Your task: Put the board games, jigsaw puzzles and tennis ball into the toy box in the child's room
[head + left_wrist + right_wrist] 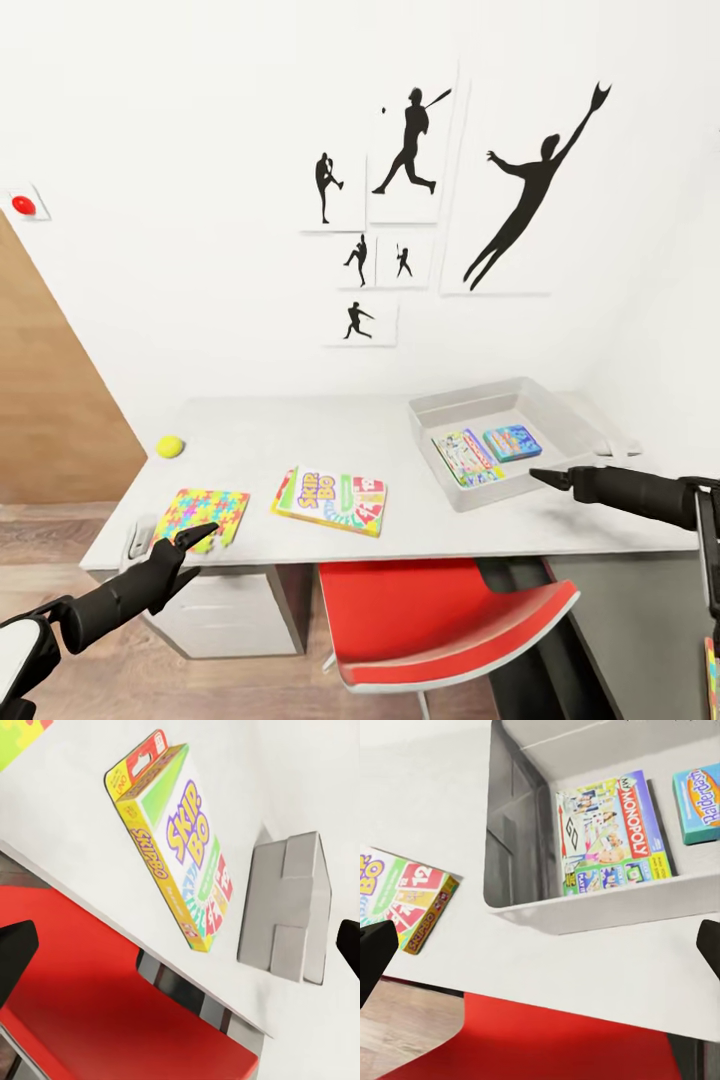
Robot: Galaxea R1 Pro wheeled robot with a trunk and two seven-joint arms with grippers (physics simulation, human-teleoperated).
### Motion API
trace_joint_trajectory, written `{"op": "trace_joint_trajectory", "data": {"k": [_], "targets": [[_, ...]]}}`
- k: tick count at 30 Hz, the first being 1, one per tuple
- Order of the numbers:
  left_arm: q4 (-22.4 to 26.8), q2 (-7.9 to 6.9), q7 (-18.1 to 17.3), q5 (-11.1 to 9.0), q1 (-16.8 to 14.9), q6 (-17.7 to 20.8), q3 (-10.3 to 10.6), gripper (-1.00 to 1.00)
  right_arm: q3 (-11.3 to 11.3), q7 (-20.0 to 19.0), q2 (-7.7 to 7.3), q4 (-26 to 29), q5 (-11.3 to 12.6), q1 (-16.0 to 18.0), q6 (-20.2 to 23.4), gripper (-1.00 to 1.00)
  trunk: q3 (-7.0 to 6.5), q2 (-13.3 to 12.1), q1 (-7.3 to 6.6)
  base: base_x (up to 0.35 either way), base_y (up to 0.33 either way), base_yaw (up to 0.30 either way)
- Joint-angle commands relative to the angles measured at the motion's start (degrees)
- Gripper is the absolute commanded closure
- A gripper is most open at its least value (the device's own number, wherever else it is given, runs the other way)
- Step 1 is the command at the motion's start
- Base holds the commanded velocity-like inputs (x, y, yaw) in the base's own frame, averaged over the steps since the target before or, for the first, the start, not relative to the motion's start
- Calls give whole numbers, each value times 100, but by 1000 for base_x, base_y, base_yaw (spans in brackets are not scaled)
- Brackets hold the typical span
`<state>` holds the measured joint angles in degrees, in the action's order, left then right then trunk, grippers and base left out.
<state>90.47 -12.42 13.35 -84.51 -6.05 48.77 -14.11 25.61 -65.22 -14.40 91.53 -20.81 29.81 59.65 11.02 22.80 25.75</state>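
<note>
On the bench, the ball lies far left, the puzzle near the front-left edge, and the SKIP-BO box just right of it. The toy box sits at the right; inside, two game boxes lie side by side. A chair stands under the front edge.

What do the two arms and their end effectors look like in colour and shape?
Both arms are matte black and tubular, each tapering to a slim pointed end effector: left, right. The left arm has a white segment near the picture's lower edge. No cables or markings show.
</note>
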Motion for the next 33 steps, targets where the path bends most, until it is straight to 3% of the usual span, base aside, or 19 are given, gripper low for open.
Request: {"op": "trace_joint_trajectory", "data": {"k": [1, 19, 33], "targets": [[5, 1, 55, -57, -4, 21, -4, -100, -6, -43, 2, 5, -55, 8, 35, -100, 2, 12, 4, 0, 36, 0], [-1, 3, 54, -41, -2, 18, 4, -100, -49, 12, 2, 5, -47, 7, 35, -100, -157, 12, 4, 0, 213, 0], [-3, 3, 54, -39, -1, 18, 4, -100, -59, -11, 7, -34, -24, 3, 35, -100, -172, 12, 4, 0, 287, 0]]}}
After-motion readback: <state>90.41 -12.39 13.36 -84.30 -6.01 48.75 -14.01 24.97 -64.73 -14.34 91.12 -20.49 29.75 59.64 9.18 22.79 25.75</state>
